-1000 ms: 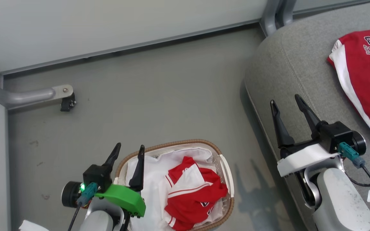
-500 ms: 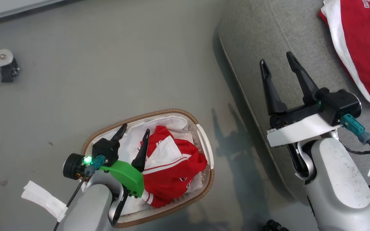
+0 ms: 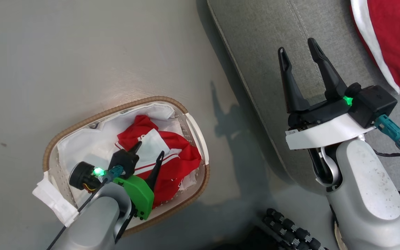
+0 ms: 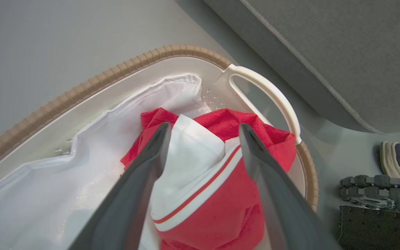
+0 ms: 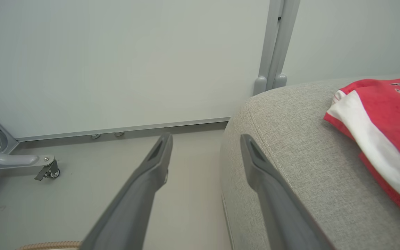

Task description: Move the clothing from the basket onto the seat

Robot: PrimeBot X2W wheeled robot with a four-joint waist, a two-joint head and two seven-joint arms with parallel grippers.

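Left gripper [image 4: 204,127], jaws spread, hangs directly over red garment [image 4: 221,194] in basket [image 4: 130,64]. Right gripper [image 3: 297,47], released and empty, is farther off, over seat [image 3: 255,34].

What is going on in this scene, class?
Clothing is being moved from the basket to the seat. The robot's left tool, open, hangs over a red garment in the basket, fingers either side of a white fold, not yet closed. The other red garment lies on the seat. The right tool is open over the seat's edge, holding nothing.
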